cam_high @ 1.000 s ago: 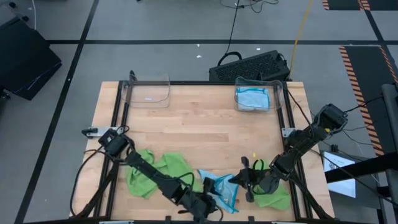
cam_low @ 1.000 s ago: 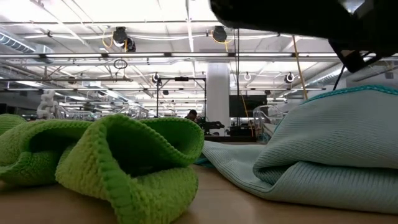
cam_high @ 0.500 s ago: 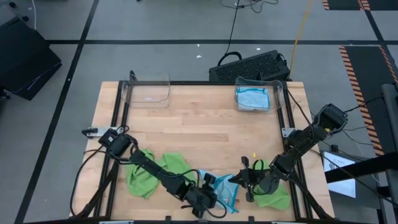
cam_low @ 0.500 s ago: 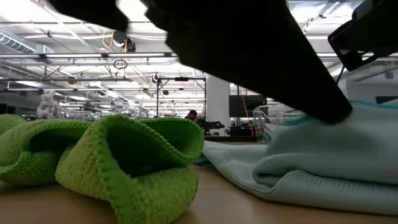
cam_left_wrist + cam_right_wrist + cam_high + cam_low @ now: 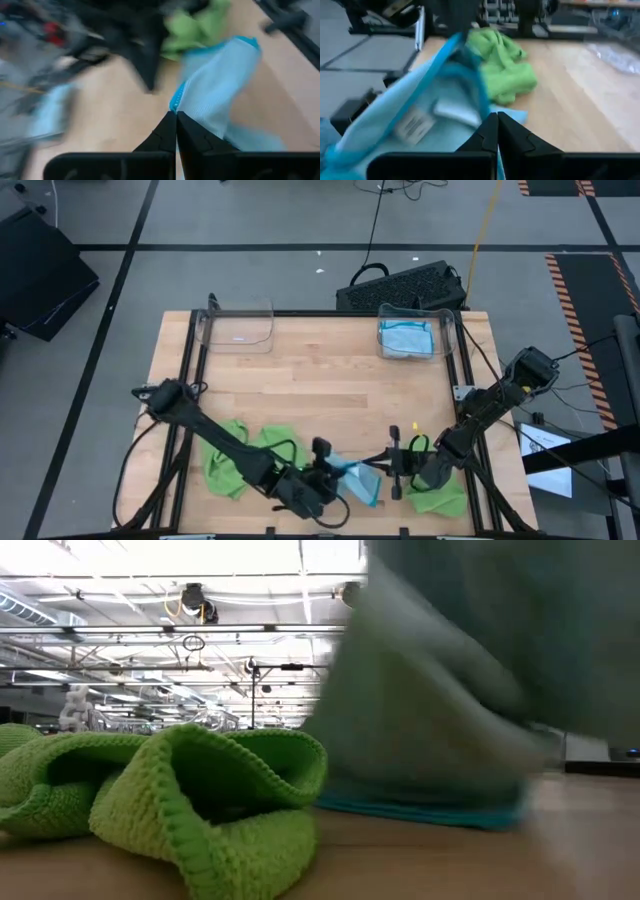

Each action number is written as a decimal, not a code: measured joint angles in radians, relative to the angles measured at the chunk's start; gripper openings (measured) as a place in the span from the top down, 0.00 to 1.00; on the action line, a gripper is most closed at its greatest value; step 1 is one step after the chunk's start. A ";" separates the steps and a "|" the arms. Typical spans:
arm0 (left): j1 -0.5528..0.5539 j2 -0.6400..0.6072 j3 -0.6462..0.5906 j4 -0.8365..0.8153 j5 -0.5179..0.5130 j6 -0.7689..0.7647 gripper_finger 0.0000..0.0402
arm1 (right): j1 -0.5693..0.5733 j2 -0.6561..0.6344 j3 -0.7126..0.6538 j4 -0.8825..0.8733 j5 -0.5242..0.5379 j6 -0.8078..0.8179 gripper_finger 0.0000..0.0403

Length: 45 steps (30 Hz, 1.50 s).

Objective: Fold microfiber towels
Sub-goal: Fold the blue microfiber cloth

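Observation:
A light blue microfiber towel with teal edging hangs between my two grippers near the table's front edge; the low view shows it raised, its lower teal edge close above the wood. My left gripper is shut on it from the left side, my right gripper from the right. A crumpled lime green towel lies on the table to the left, and another green towel lies under my right arm. My left gripper pinches the blue towel at its teal edge between its two shut fingers, coming slanting down from the table's left. The towel runs on from the fingertips and hangs below them. My right gripper pinches the towel's cloth beside a teal edge between its shut fingers, nearly level from the table's right. How many layers it has does not show. The towel rises from there toward my left gripper, its sewn label facing the camera.
Two clear plastic bins stand at the far edge: one at far left, one at far right holding blue cloth. Bare wood lies between the bins and the towels. A black frame rail borders the table.
My left gripper has shut on the blue towel, then risen and drawn back toward the far edge. The towel, which lay heaped on the table, has been pulled up with it and now hangs. My right gripper has stayed in place, shut.

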 joint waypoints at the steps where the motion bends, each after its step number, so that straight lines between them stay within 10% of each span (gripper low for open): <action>1: 0.000 -0.018 0.000 0.000 -0.040 0.001 0.98 | -0.003 0.000 0.000 0.022 -0.001 -0.023 0.98; 19: 0.023 -0.010 -0.001 -0.063 -0.112 -0.119 0.98 | -0.051 0.020 0.000 0.113 -0.045 -0.001 0.53; 29: 0.024 -0.010 -0.001 -0.140 -0.136 -0.183 0.98 | -0.046 0.033 0.000 0.146 -0.267 0.106 0.51; 36: 0.023 -0.010 -0.001 -0.132 -0.137 -0.186 0.99 | -0.062 0.033 0.000 -0.026 -0.131 0.236 0.51; 45: 0.025 -0.010 -0.001 -0.128 -0.137 -0.183 0.99 | -0.081 0.033 0.000 -0.124 -0.285 0.332 0.62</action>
